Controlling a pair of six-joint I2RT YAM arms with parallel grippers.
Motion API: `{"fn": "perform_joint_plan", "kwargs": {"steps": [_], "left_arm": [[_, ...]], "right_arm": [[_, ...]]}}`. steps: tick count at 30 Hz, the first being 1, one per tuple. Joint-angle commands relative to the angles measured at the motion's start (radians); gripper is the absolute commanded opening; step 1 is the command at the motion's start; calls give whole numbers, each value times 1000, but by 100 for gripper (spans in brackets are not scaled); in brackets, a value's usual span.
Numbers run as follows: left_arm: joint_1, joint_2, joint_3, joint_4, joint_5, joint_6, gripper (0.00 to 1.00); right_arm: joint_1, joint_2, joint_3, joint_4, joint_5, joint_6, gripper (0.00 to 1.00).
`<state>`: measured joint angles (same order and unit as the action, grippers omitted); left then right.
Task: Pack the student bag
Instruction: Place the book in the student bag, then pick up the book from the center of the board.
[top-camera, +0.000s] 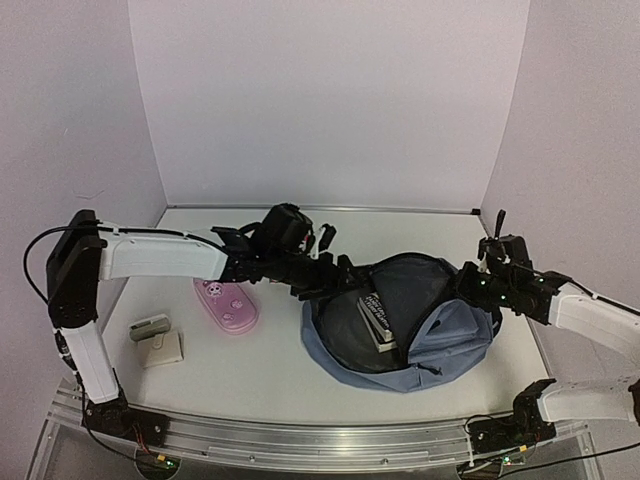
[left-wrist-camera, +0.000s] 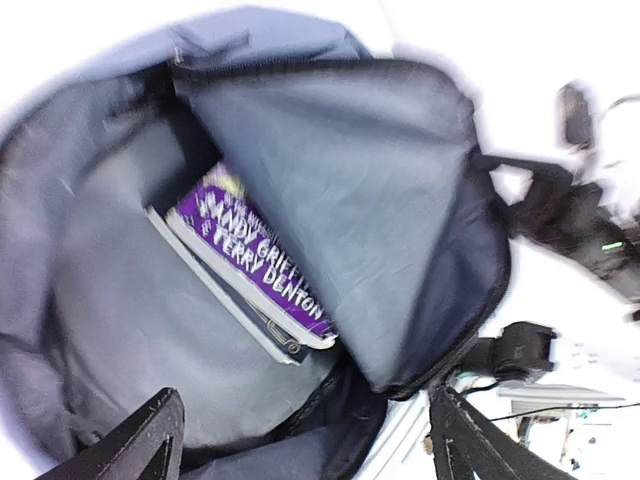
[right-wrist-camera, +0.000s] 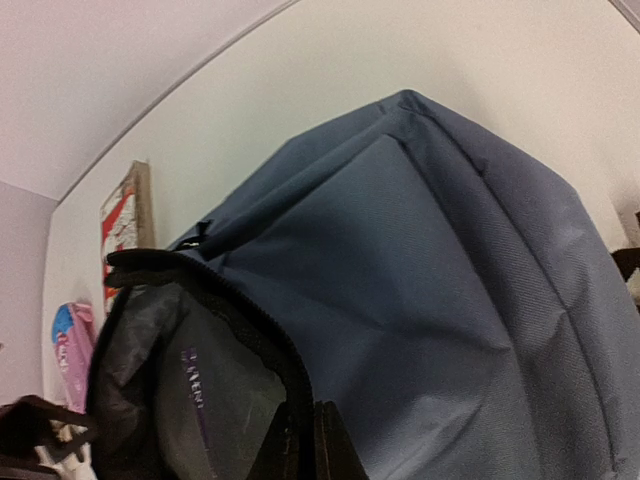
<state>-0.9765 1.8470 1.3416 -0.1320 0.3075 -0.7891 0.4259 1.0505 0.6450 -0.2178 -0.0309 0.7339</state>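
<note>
Inside the student bag (left-wrist-camera: 90, 300), a flap (left-wrist-camera: 340, 200) half-covers the purple book (left-wrist-camera: 262, 262)

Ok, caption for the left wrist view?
Open left gripper over the unzipped student bag, a purple book lying inside.

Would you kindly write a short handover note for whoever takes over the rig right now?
Left gripper: open, empty, over the mouth of the bag.
Right gripper: shut on the bag's zip rim, holding it up.
The bag lies on the table, main compartment open.
Done: a book is inside.
Left: the pencil case and two small items lie on the table beside the bag; probably pack them, then zip up.
</note>
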Motion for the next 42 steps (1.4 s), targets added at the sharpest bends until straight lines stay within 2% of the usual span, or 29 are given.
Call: {"fn": "perform_joint_plan", "kwargs": {"steps": [1,2,3,5,6,10,13,17,22,27,33,39,42], "left_arm": [[110,-99,-69,-43,20,19,85],[137,-112,-91,-49,24,8,86],[166,-125,-115,-45,35,1,86],[213,-149,-150,-23,54,-3,86],[234,-160,-161,-22,58,1,87],[306,-194,-197,-7,79,8,89],[362,-221,-234,23,98,-4,90],[415,-238,-249,22,117,9,91],[471,-230,-242,32,158,12,91],[512,-210,-227,35,166,10,92],[538,-162,-183,4,156,20,92],[569,-115,-157,-17,160,33,92],[588,-97,-158,-10,172,32,92]], "right_arm": [[0,5,-15,30,124,4,27],[0,5,-11,23,126,4,33],[0,4,-3,14,123,2,44],[0,-4,26,-19,122,-11,72],[0,-13,45,-43,128,-19,81],[0,-77,112,-178,159,-48,98],[-1,-143,155,-243,127,-87,98],[1,-179,252,-257,-14,-138,98],[1,-163,367,-176,-96,-140,98],[18,-3,431,-64,-181,-122,95],[181,242,555,-12,-32,-139,94],[277,515,689,47,30,-122,94],[304,626,727,111,12,-109,93]]}}
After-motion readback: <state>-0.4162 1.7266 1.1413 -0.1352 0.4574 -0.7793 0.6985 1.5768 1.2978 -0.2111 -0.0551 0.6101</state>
